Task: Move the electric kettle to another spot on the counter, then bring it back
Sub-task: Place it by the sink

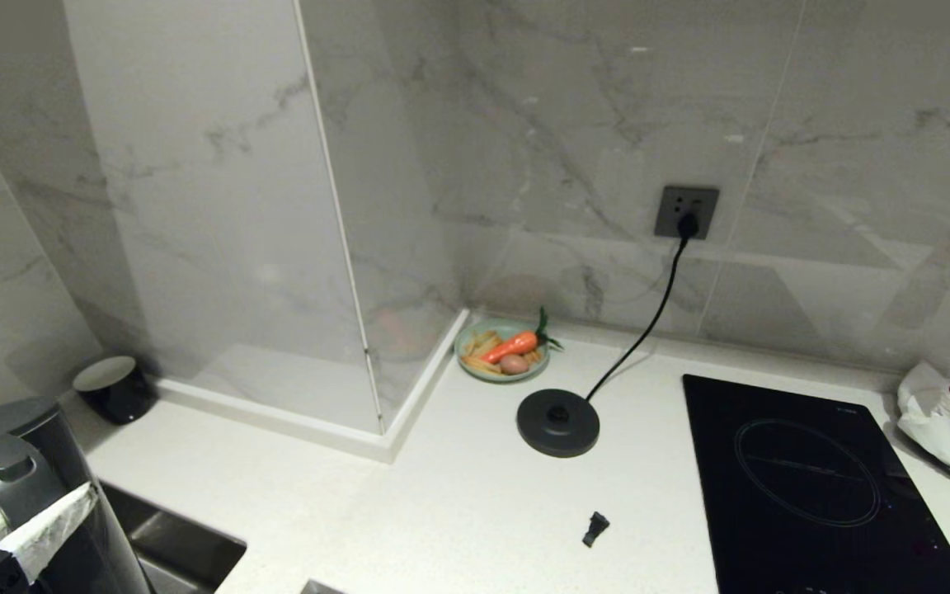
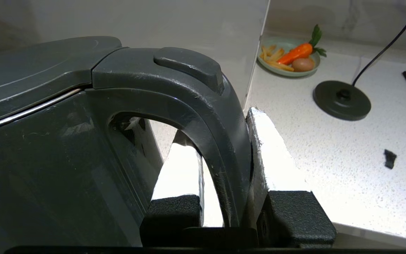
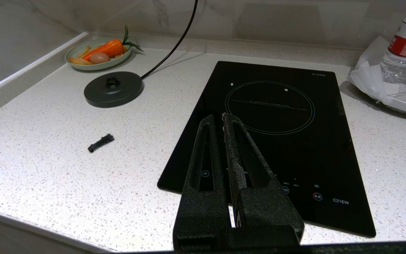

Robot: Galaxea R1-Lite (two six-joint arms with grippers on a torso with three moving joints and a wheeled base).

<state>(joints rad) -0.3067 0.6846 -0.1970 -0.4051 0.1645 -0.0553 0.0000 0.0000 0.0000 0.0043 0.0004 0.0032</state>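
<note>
Electric kettle [image 1: 17,487], one tall black cylindrical jug with a flat grey lid, sits cut off at the near left end of the white speckled stone counter [image 1: 458,495], its base out of sight and its dark grey handle pinched between the two white-padded fingers [image 2: 273,158] of the left gripper [image 2: 224,165]. Near the counter's back edge lie one flat black round disc with a cord [image 1: 557,422] and one pale green plate of food [image 1: 501,351]; one small black scrap [image 1: 595,529] lies nearer the front, hard to identify. Over the one glossy black glass cooktop [image 3: 277,134], the right gripper [image 3: 217,118] hangs with fingers pressed together
</note>
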